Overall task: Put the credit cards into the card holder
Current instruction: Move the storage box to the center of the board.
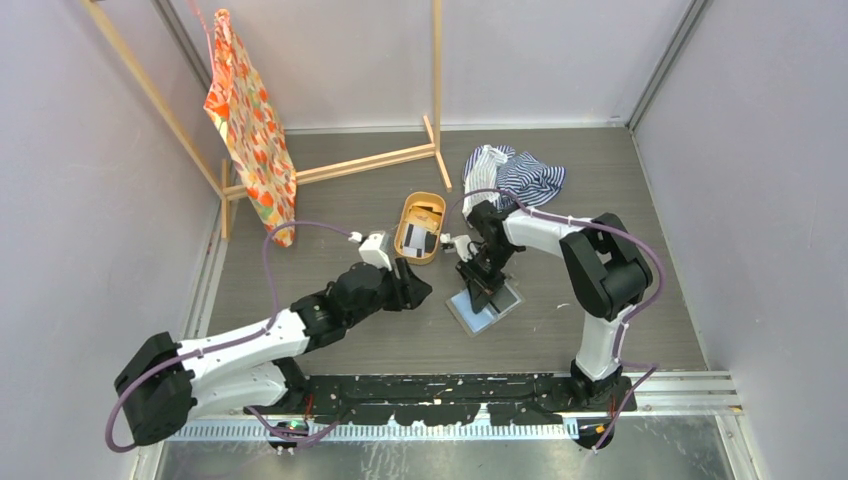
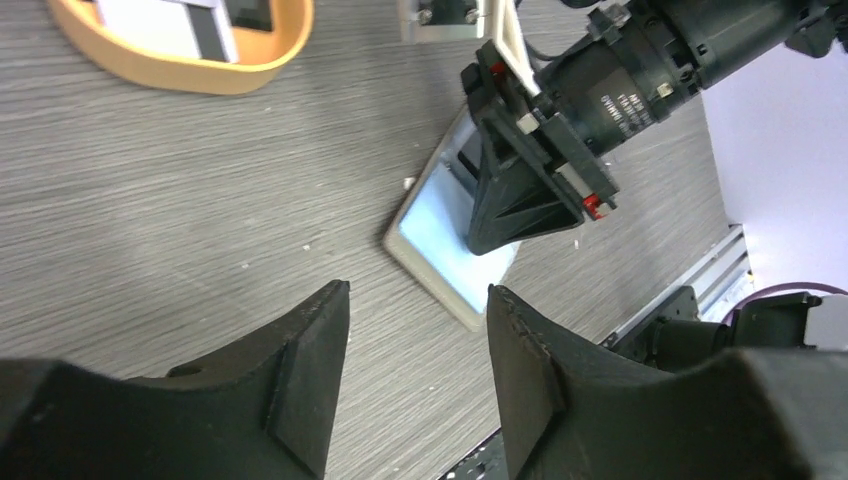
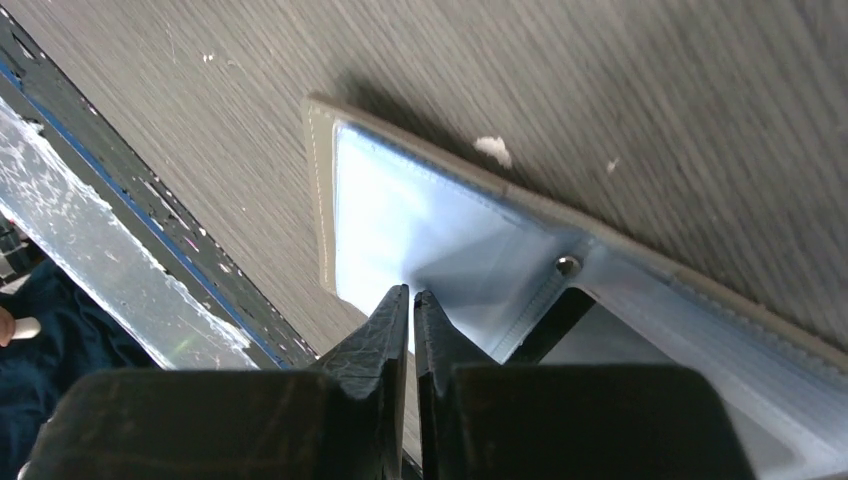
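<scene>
Right now the card holder (image 1: 486, 306) lies unfolded and flat on the grey wood-look table (image 1: 420, 345), near the oval orange tray (image 1: 401, 230). It is grey-brown at the edge and pale blue inside, with a tiny stud (image 3: 567, 265). The right gripper (image 1: 488, 290) points down at its pale inside, with its fingers pressed almost together. The left gripper (image 1: 418, 287) hangs close by, its fingers spread apart and holding nothing. Black and white credit cards (image 1: 422, 236) lie in the tray. Farther back are a striped cloth (image 1: 525, 175), a wooden rack (image 1: 350, 165) with an orange cloth (image 1: 250, 120), and pale walls (image 1: 780, 150).
</scene>
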Controlling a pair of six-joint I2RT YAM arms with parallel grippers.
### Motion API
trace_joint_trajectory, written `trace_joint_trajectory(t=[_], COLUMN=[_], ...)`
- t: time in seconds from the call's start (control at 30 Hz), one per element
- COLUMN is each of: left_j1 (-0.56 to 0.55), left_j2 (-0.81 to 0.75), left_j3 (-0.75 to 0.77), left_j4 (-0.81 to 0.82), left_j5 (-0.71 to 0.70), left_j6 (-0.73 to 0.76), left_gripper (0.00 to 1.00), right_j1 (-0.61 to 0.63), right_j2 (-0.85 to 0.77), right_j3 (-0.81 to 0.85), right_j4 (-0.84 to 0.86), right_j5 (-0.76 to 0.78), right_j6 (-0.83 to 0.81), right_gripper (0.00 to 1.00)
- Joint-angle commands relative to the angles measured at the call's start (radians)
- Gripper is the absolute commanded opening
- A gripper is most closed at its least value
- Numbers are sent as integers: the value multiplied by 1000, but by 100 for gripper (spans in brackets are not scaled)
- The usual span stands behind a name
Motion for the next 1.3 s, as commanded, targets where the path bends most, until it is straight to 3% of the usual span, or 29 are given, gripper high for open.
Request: trace_joint_trajectory(t=[0.0,0.3,0.47,0.67,0.77,0.93,1.07,1.27], left_j1=[46,341,381,379,372,340,332,332], left_j2=[-75,-45,144,449,581,681,743,816], left_j3=[-55,18,291,656,770,779,800,854], left_j4=[-59,-91,-271,-572,-629,-473,-419,-423], left_j5=[-25,257,313,239,214,203,86,31], left_j6=[9,75,213,291,215,-42,-225,-317], left_gripper=[56,59,59,58,58,58,60,60], right_j1=[15,-18,-98,-220,-253,-296,-323,-328], right_j2=[31,-86,-195,-274,-286,-282,-264,-266], right_j3=[69,118,122,115,115,109,104,84], right_j4=[30,-84,-147,-157,-158,-153,-148,-61], right_j5=[19,-159,-231,-277,-283,-303,-327,-298], right_j6=[38,-94,-181,-185,-182,-174,-164,-103], right_gripper=[12,19,27,31,31,31,31,32])
